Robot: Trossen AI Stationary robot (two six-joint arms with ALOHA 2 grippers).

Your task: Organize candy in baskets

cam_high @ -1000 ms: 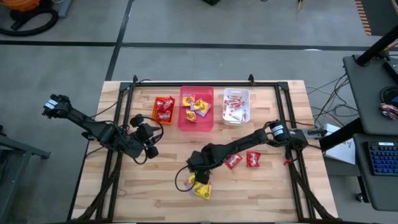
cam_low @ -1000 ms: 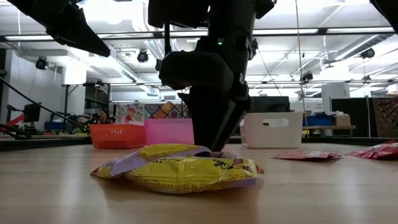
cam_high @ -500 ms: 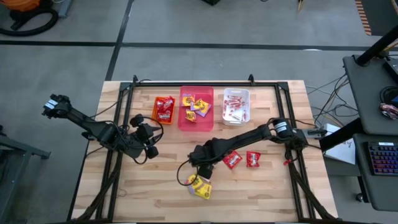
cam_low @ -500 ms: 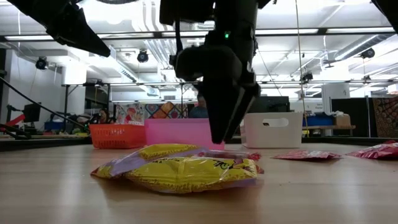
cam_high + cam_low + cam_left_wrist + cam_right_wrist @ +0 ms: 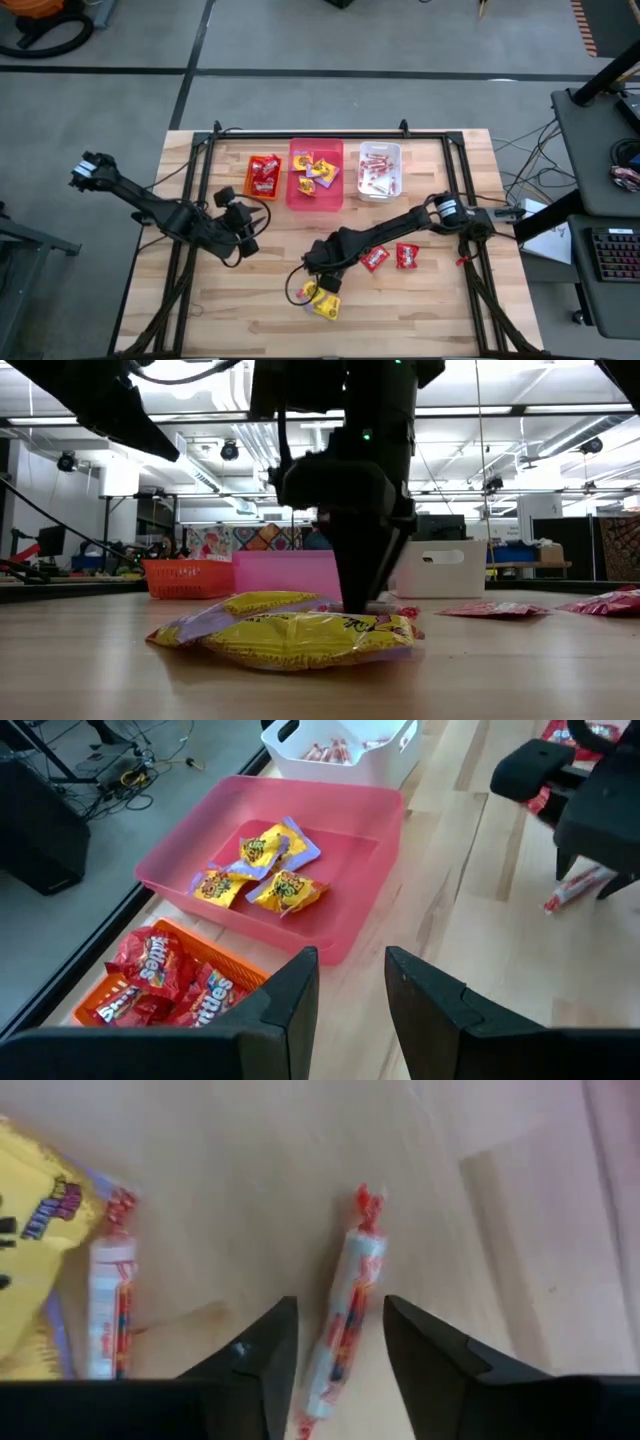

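3 baskets (image 5: 316,186) sit in a row at upper centre of the high view, each holding candy. Right gripper (image 5: 340,1342) is low at centre frame, fingers spread around 1 stick (image 5: 346,1315) lying on the table (image 5: 420,310). Yellow packets (image 5: 322,301) lie just below it. Left gripper (image 5: 352,982), fingers apart and holding nothing, hovers left of centre.

Both arms are matte black, built of slim jointed links with black cables looping alongside. The right arm (image 5: 400,222) wears a silver-white band near one joint. Each end effector has two blunt dark fingers (image 5: 290,995). A small green light glows on the right wrist housing (image 5: 368,435).
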